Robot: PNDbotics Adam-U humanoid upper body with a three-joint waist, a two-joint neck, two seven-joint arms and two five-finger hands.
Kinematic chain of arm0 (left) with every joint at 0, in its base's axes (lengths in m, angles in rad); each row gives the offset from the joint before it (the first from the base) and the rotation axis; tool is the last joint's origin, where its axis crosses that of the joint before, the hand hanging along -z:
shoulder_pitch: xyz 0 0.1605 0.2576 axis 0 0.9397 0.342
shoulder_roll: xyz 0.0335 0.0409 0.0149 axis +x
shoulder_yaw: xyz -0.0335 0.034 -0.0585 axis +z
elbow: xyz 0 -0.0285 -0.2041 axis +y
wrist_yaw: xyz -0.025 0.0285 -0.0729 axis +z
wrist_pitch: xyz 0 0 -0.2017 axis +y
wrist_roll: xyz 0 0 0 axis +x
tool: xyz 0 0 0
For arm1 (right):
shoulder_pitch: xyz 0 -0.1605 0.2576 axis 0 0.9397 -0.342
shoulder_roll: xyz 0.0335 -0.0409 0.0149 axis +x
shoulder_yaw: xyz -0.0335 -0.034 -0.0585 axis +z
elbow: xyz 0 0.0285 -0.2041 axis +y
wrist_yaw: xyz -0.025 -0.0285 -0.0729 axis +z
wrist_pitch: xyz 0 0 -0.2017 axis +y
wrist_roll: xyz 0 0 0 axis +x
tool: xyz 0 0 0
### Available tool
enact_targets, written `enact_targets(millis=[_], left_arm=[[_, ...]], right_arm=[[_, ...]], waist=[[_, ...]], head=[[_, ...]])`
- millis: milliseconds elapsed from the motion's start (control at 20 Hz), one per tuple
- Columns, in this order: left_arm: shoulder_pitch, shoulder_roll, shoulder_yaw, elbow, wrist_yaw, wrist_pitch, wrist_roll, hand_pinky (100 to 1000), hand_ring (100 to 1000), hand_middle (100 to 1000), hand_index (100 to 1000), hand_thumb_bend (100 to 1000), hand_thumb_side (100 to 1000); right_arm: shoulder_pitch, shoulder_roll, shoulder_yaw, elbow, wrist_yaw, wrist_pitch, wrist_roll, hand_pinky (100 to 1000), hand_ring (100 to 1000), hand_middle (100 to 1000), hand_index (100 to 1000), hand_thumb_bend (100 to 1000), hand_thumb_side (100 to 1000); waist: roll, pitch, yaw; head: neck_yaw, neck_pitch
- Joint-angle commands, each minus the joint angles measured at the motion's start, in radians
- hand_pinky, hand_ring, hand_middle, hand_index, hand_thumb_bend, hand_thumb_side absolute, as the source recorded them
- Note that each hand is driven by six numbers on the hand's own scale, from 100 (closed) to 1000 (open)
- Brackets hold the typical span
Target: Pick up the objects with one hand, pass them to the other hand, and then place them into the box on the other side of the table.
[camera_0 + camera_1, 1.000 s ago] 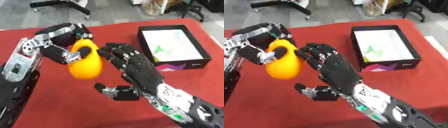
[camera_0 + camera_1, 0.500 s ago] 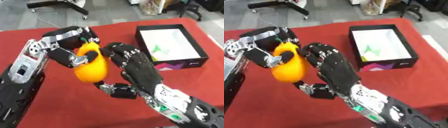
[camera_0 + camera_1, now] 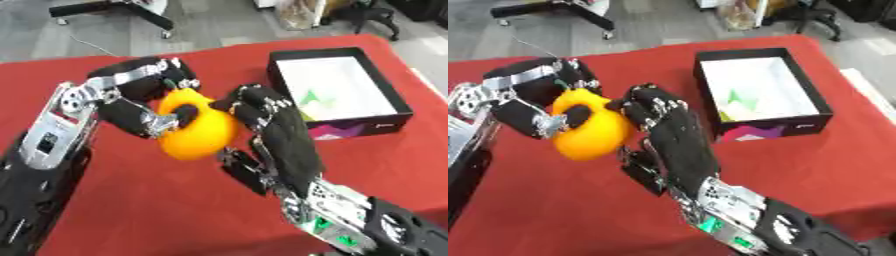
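An orange pear-shaped fruit [image 3: 199, 131] hangs above the red table [image 3: 157, 210], held by my left hand [image 3: 140, 102], whose fingers and thumb curl round its upper part. My right hand [image 3: 278, 135] is closing just right of the fruit, its curled fingers against the fruit's side and its thumb [image 3: 243, 171] below. A black box [image 3: 338, 90] with a white inside lies at the right, with a green item [image 3: 312, 98] in it.
Beyond the table's far edge are a grey floor and the black base of a stand [image 3: 114, 11]. A black chair [image 3: 367, 12] stands at the back right. The table's right edge runs close by the box.
Both hands and the fruit have drawn together. My left hand has carried the fruit rightward toward the right hand, which has been closing and now touches it. The camera has shifted slightly.
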Motion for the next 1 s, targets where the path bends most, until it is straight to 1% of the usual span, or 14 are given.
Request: enact_targets(millis=[50, 100, 150, 200, 250, 300, 350, 400, 450, 500, 600, 800, 900, 1000], left_arm=[[-0.014, 0.009, 0.022, 0.003, -0.016, -0.005, -0.001, 596, 423, 340, 434, 100, 279], [-0.011, 0.010, 0.027, 0.006, -0.023, -0.005, -0.001, 612, 455, 395, 486, 100, 272], [-0.009, 0.011, 0.029, 0.008, -0.031, -0.005, -0.001, 615, 461, 405, 495, 100, 271], [-0.006, 0.013, 0.032, 0.011, -0.040, -0.007, -0.001, 637, 497, 464, 556, 100, 325], [-0.004, 0.014, 0.037, 0.014, -0.051, -0.011, -0.001, 644, 506, 477, 572, 100, 369], [0.001, 0.017, 0.050, 0.020, -0.065, -0.017, -0.001, 648, 524, 509, 611, 100, 452], [0.007, 0.019, 0.069, 0.028, -0.080, -0.024, -0.001, 651, 536, 523, 626, 100, 481], [0.015, 0.022, 0.093, 0.036, -0.095, -0.030, 0.002, 665, 579, 577, 680, 100, 588], [0.023, 0.025, 0.120, 0.044, -0.107, -0.035, 0.010, 670, 590, 588, 693, 100, 610], [0.033, 0.033, 0.148, 0.050, -0.121, -0.039, 0.026, 693, 641, 642, 730, 100, 678], [0.055, 0.049, 0.202, 0.052, -0.128, -0.039, 0.068, 709, 674, 681, 765, 100, 766], [0.103, 0.090, 0.294, 0.032, -0.107, -0.013, 0.139, 712, 685, 704, 773, 100, 830], [0.141, 0.111, 0.334, 0.009, -0.082, 0.007, 0.161, 702, 676, 694, 765, 100, 840], [0.181, 0.124, 0.373, -0.018, -0.070, 0.030, 0.193, 685, 657, 672, 748, 100, 844]], right_arm=[[-0.006, -0.005, -0.013, -0.021, -0.021, -0.002, -0.036, 351, 635, 488, 410, 100, 100], [-0.006, -0.005, -0.016, -0.021, -0.020, -0.004, -0.040, 393, 633, 479, 381, 100, 100], [-0.005, -0.005, -0.020, -0.021, -0.018, -0.004, -0.044, 395, 633, 478, 379, 100, 100], [-0.004, -0.005, -0.024, -0.021, -0.016, -0.005, -0.048, 407, 632, 472, 361, 100, 100], [-0.002, -0.006, -0.027, -0.021, -0.015, -0.006, -0.052, 410, 632, 470, 357, 100, 100], [0.001, -0.009, -0.032, -0.021, -0.016, -0.008, -0.056, 415, 635, 468, 351, 100, 100], [0.003, -0.012, -0.038, -0.021, -0.022, -0.009, -0.062, 416, 636, 467, 350, 100, 100], [0.009, -0.018, -0.044, -0.021, -0.036, -0.010, -0.069, 413, 645, 461, 352, 100, 100], [0.016, -0.027, -0.049, -0.021, -0.061, -0.010, -0.080, 411, 647, 460, 352, 100, 100], [0.025, -0.041, -0.058, -0.021, -0.086, -0.010, -0.094, 411, 649, 458, 352, 100, 100], [0.050, -0.077, -0.083, -0.021, -0.129, -0.007, -0.125, 408, 654, 454, 351, 100, 100], [0.103, -0.151, -0.160, -0.021, -0.220, 0.017, -0.194, 403, 662, 447, 352, 100, 100], [0.133, -0.192, -0.226, -0.021, -0.271, 0.049, -0.203, 401, 670, 448, 360, 100, 100], [0.165, -0.236, -0.291, -0.021, -0.322, 0.099, -0.206, 395, 678, 444, 376, 100, 100]], waist=[[-0.001, -0.010, 0.001], [-0.001, -0.010, 0.001], [-0.001, -0.010, 0.001], [-0.001, -0.010, 0.001], [-0.001, -0.010, 0.001], [-0.002, -0.011, 0.002], [-0.002, -0.011, 0.003], [-0.002, -0.011, 0.004], [-0.003, -0.011, 0.005], [-0.003, -0.011, 0.006], [-0.003, -0.011, 0.007], [-0.002, -0.008, 0.011], [-0.001, -0.006, 0.013], [-0.002, -0.005, 0.016]], head=[[-0.004, -0.003], [-0.005, -0.003], [-0.006, -0.003], [-0.009, -0.003], [-0.012, -0.003], [-0.018, -0.003], [-0.021, -0.003], [-0.025, -0.003], [-0.028, -0.003], [-0.031, -0.003], [-0.037, -0.003], [-0.053, -0.003], [-0.062, -0.003], [-0.070, -0.003]])
